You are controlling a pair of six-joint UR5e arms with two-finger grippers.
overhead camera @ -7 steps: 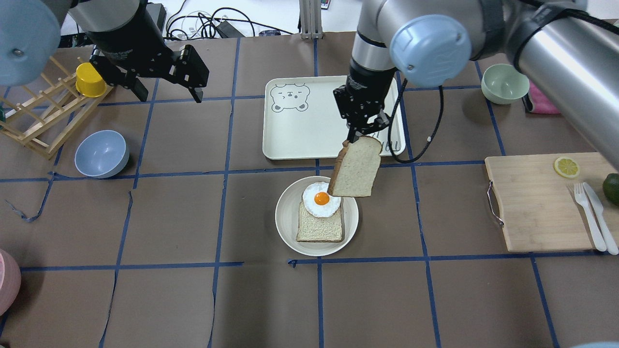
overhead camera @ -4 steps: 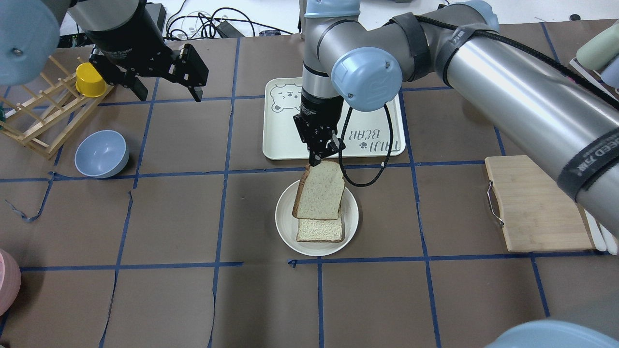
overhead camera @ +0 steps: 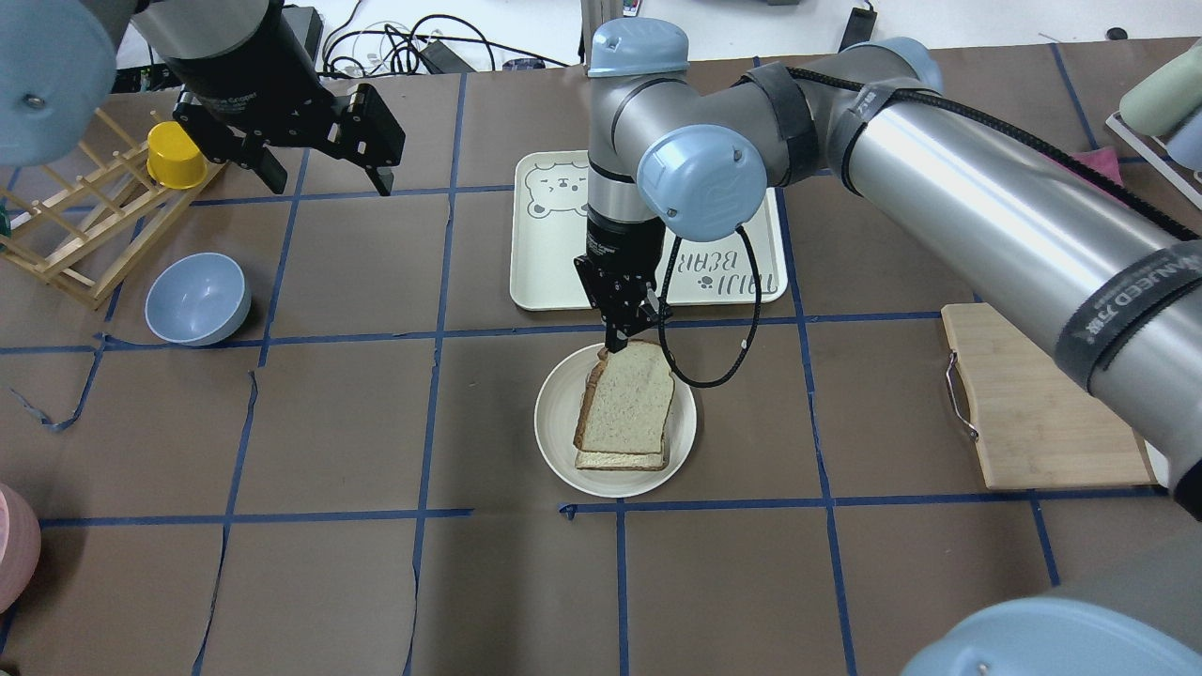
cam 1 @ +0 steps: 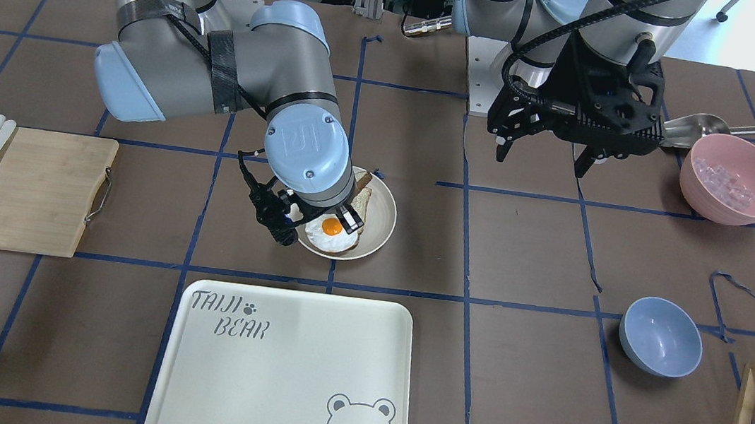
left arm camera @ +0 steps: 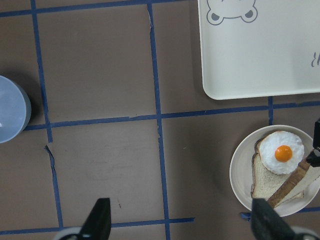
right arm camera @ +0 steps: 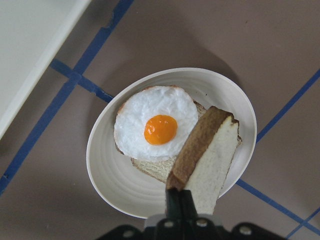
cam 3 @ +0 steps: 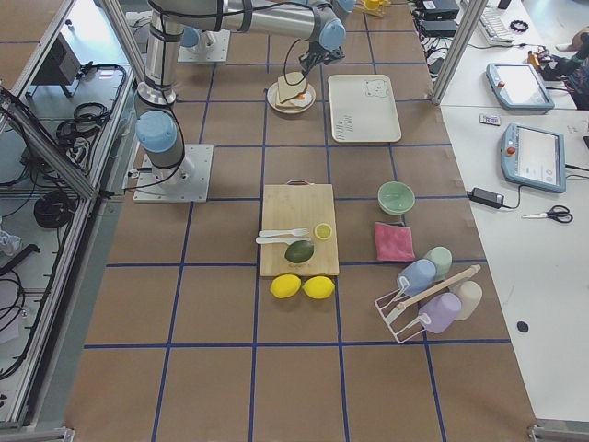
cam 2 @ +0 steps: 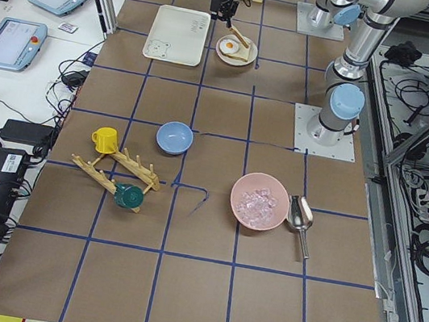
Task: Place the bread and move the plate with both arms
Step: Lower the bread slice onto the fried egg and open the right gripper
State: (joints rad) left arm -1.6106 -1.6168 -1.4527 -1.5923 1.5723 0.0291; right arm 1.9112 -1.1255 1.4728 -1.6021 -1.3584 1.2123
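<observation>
My right gripper (overhead camera: 624, 340) is shut on the top edge of the bread (overhead camera: 627, 404), a dark-crusted slice. It hangs tilted over the cream-white plate (overhead camera: 554, 441), close above a fried egg (right arm camera: 160, 129) that lies on a paler slice (overhead camera: 620, 460). In the right wrist view the bread (right arm camera: 207, 155) leans beside the egg over the plate (right arm camera: 100, 165), gripped at the bottom of the frame (right arm camera: 175, 200). My left gripper (overhead camera: 327, 178) is open and empty, high over the table's far left. In its wrist view the plate (left arm camera: 240, 175) is at the lower right.
A bear-printed tray (overhead camera: 563, 253) lies just beyond the plate. A blue bowl (overhead camera: 197, 299), a wooden rack (overhead camera: 75, 235) and a yellow cup (overhead camera: 176, 155) are at the left. A cutting board (overhead camera: 1033, 404) is at the right, and a pink bowl (cam 1: 734, 180) near the left arm.
My right gripper has carried the bread left and down, from beside the egg to over the plate, where it now covers the egg from above. The left arm has not moved.
</observation>
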